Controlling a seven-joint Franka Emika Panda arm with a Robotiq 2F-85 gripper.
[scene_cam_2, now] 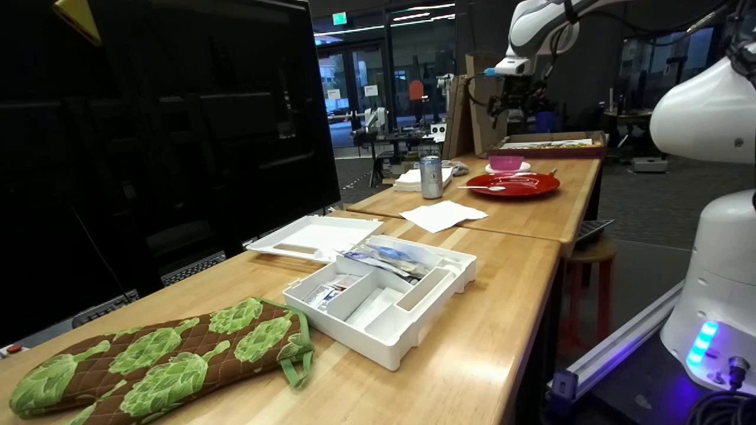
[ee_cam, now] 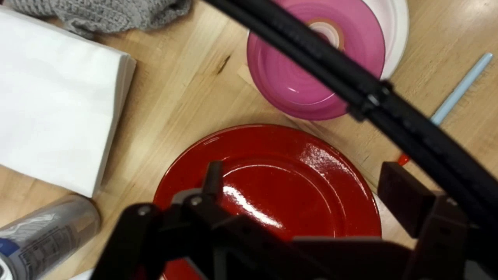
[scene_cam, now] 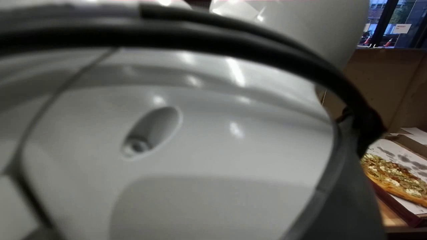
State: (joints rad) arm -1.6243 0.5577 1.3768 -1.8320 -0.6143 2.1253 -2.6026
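Observation:
In the wrist view my gripper [ee_cam: 305,188] stands open above the glossy red plate [ee_cam: 268,194], with nothing between its fingers. The gripper's own body covers the near part of that plate. A pink bowl [ee_cam: 280,81] rests on a white plate [ee_cam: 398,35] beyond it. To the right lies a light blue stick [ee_cam: 463,89] with a red tip. White napkins [ee_cam: 58,101] and a silver can [ee_cam: 58,233] are on the left. An exterior view shows the gripper [scene_cam_2: 512,109] at the table's far end, and a white spoon [scene_cam_2: 495,189] on the red plate [scene_cam_2: 525,184].
An open white compartment box [scene_cam_2: 354,339], its lid [scene_cam_2: 319,233], and a patterned oven mitt [scene_cam_2: 195,366] occupy the near table, beside a large black screen [scene_cam_2: 177,118]. A pizza box [scene_cam_2: 555,152] sits at the far end. A white arm link [scene_cam: 217,143] blocks most of an exterior view.

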